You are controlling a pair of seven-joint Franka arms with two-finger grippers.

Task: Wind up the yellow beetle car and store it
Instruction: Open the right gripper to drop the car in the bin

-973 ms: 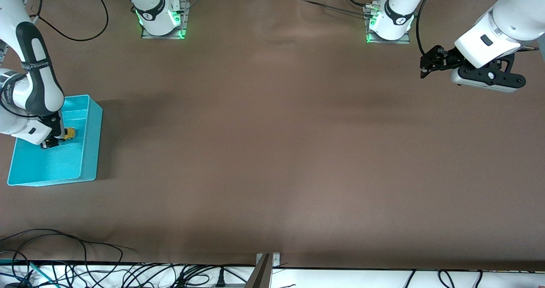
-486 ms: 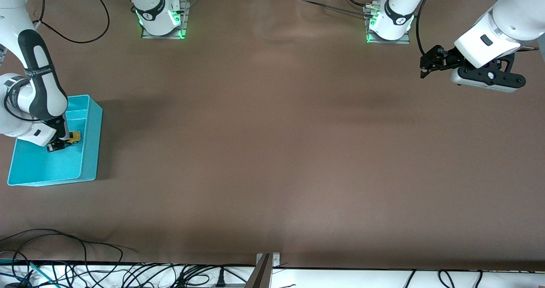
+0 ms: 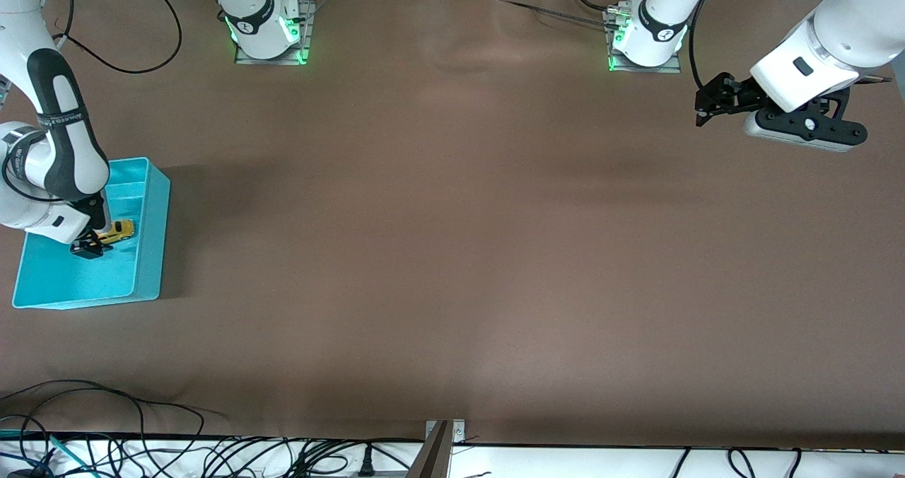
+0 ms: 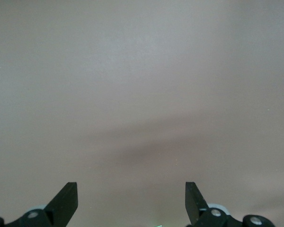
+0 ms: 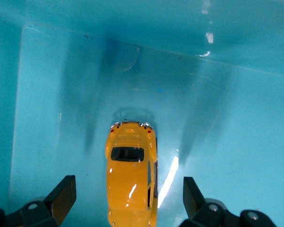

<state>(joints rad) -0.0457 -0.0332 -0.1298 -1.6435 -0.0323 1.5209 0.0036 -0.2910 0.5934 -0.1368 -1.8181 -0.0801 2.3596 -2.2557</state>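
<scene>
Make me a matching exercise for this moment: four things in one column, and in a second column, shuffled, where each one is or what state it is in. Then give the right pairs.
Column one:
1. yellow beetle car
2. right gripper
3. left gripper
4. teal bin

Column two:
A. up over bare brown table at the left arm's end, jaws open, holding nothing
B. resting on the bin's floor, between open jaws and touched by neither
C. on the table at the right arm's end
D. down inside the bin, jaws open on either side of the car

Pairs: 1-B, 2-D, 3-A, 4-C
</scene>
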